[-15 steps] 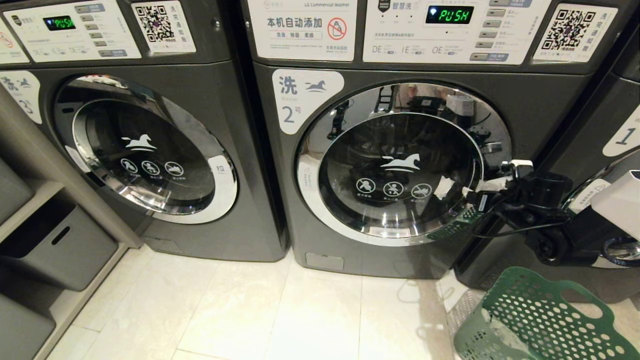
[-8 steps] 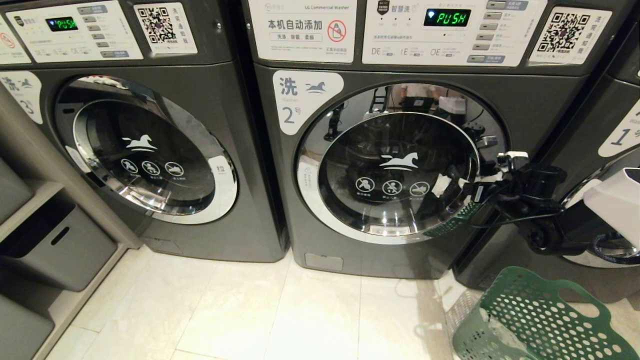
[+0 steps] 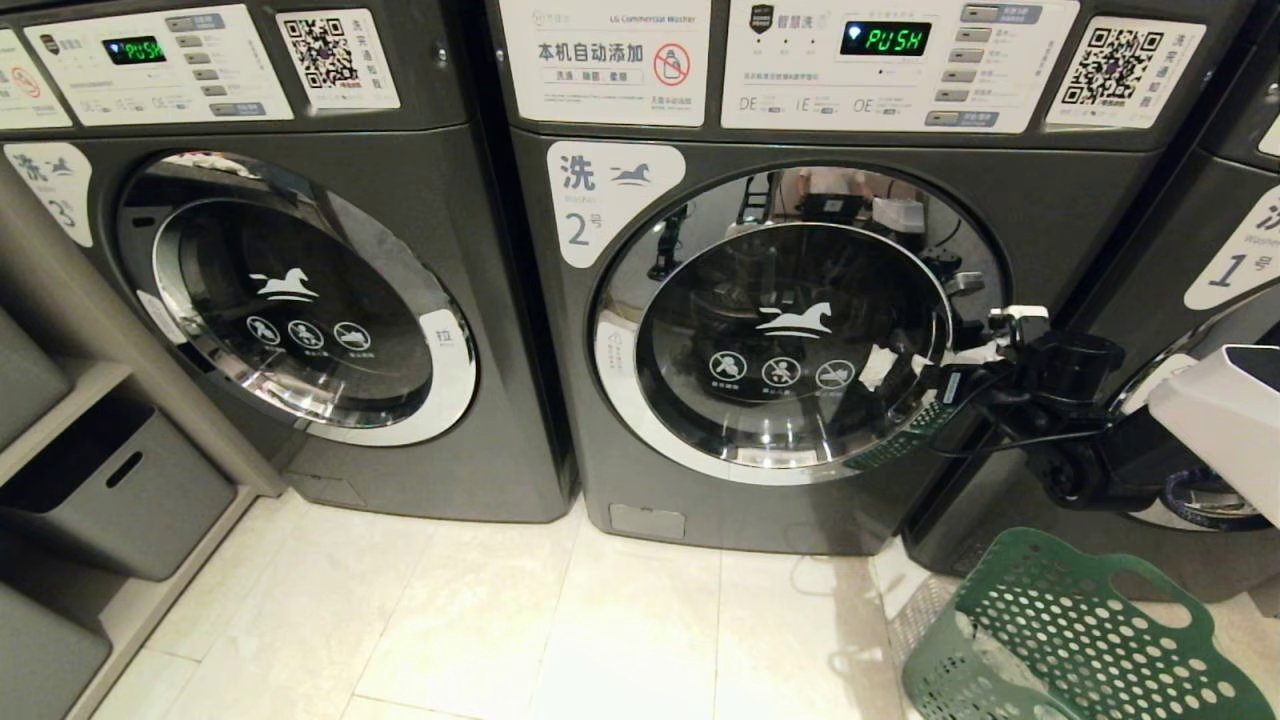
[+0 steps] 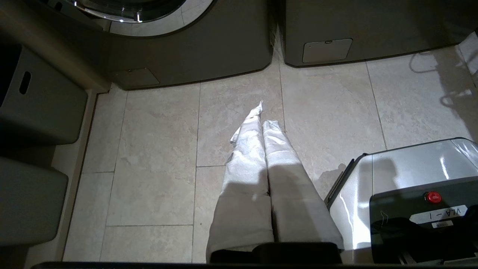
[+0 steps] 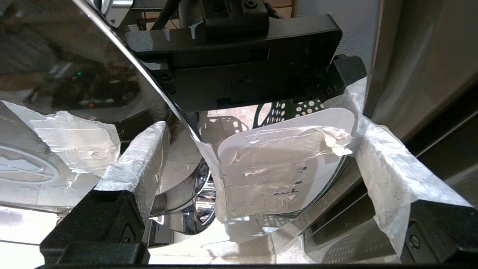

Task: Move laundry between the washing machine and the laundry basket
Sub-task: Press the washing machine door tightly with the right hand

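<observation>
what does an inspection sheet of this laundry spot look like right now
surface: pale tiled floor, green basket on it
job's things: washer 2 door shut; green basket on the floor at its right; laundry not seen
clutter: nothing seen
grippers: right gripper open, its taped fingers either side of the door's right edge; left gripper shut, empty, above the floor
cables: black cable loops along the right arm
surroundings: washers 3 and 1, grey bins on shelves
</observation>
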